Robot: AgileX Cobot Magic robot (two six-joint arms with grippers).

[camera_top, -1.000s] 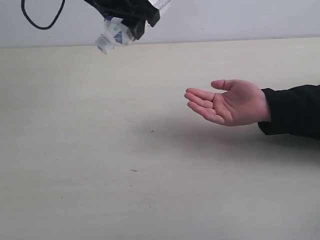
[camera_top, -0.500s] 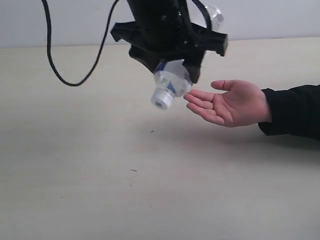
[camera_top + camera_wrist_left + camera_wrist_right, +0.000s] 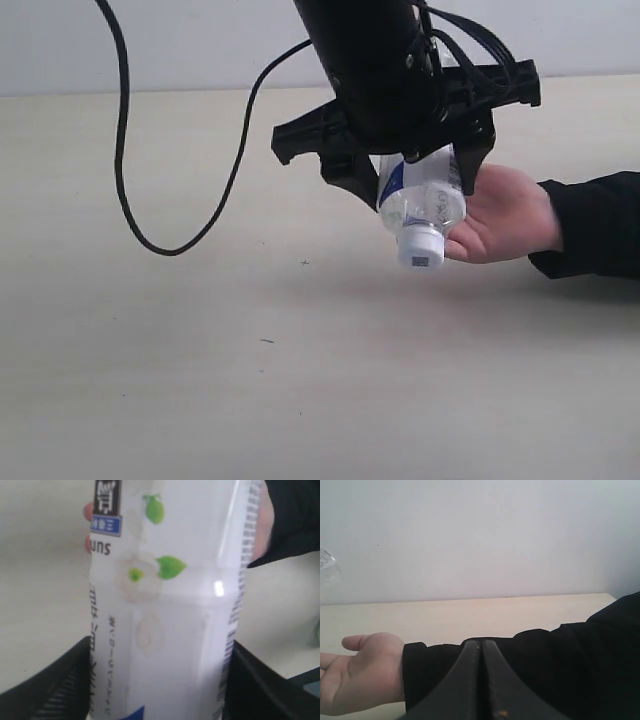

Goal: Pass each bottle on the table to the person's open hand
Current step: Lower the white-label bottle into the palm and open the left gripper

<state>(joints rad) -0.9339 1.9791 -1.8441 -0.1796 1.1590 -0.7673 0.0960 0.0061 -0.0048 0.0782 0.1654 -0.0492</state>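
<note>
Bottle (image 3: pixel 420 195) with a white-and-blue label and a white cap is seen in the exterior view, clamped between the fingers of the left gripper (image 3: pixel 415 178). It is tilted, cap downward, and held above the bench (image 3: pixel 150 350). The cap end lies in front of the fingers of the hand (image 3: pixel 505 215), which is held palm up at the right with a black sleeve (image 3: pixel 595 225) behind it. Whether the bottle is touching the hand cannot be told. A black cable (image 3: pixel 125 150) is looped down at the left.

In the left wrist view, the picture is filled by the bottle's label, printed with green leaves and pale blossoms. Black gripper fingers (image 3: pixel 47 692) are pressed against both its sides, and skin and sleeve are glimpsed behind it.

In the right wrist view, the right gripper (image 3: pixel 481 680) is shown closed, its fingers pressed together with nothing between them. The open hand and sleeve are seen beyond it, over the bench and before a pale wall (image 3: pixel 495 535).
</note>
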